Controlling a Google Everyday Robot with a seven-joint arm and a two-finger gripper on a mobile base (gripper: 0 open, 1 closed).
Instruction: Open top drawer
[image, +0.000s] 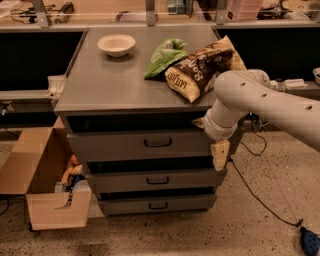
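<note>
The top drawer (125, 146) is the tallest grey face of three in the metal cabinet, with a small black loop handle (158, 143) at its middle. A dark gap shows between its face and the cabinet top (115, 85). My gripper (220, 155) hangs down from the white arm (260, 97) at the drawer's right end, right of the handle and level with the drawer's lower edge. It holds nothing that I can see.
A white bowl (116, 44), a green bag (164, 56) and a brown snack bag (202, 67) lie on the cabinet top. Two shallower drawers (157, 181) sit below. An open cardboard box (42, 182) stands left. A cable (260, 200) runs over the floor right.
</note>
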